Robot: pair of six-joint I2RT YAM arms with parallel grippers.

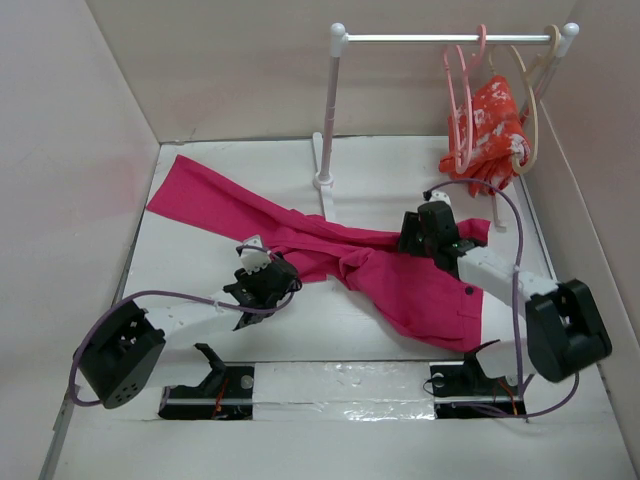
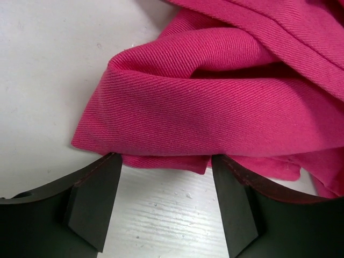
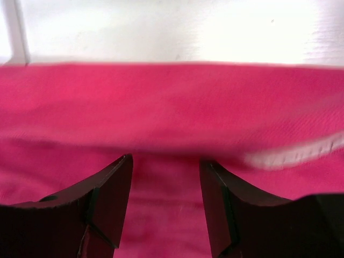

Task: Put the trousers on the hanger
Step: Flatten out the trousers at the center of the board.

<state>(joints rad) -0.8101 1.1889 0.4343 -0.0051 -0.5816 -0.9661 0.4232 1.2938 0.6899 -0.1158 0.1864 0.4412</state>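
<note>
**Trousers flat on the table below the rack, both pincers released**

The trousers [image 1: 400, 285] lie spread on the white table [image 1: 400, 165], not on any hanger. From the foot of the rack [image 1: 331, 110] one leg runs off to the left and toward the back wall. The rest of the cloth bunches in folds just in front of the foot. The waist end lies to the rack's right and nearer to me, with a small button showing on it.

The hanger [image 1: 452, 100], thin and light pink, hangs by its hook from the rack's rail near the right end, well apart from the trousers. Just beside it on the same rail hangs a beige hanger [image 1: 531, 110] carrying a red-orange patterned garment [image 1: 495, 125].

My left gripper [image 1: 258, 255] sits in front of the rack's foot and to its left, at the near edge of the cloth. On its wrist camera the left gripper [image 2: 166, 161] is released. Its fingers [image 2: 97, 193] stand apart over bare table, and a thick fold of the trousers [image 2: 215, 107] lies right at their tips. I cannot tell whether the tips touch it.

My right gripper [image 1: 425, 228] is to the right of the rack's foot, over the cloth. On its wrist camera the right gripper [image 3: 166, 164] is also released. Nothing is clamped between its spread fingers [image 3: 110, 199], and the trousers [image 3: 172, 107] fill the view beneath them, blurred.
</note>
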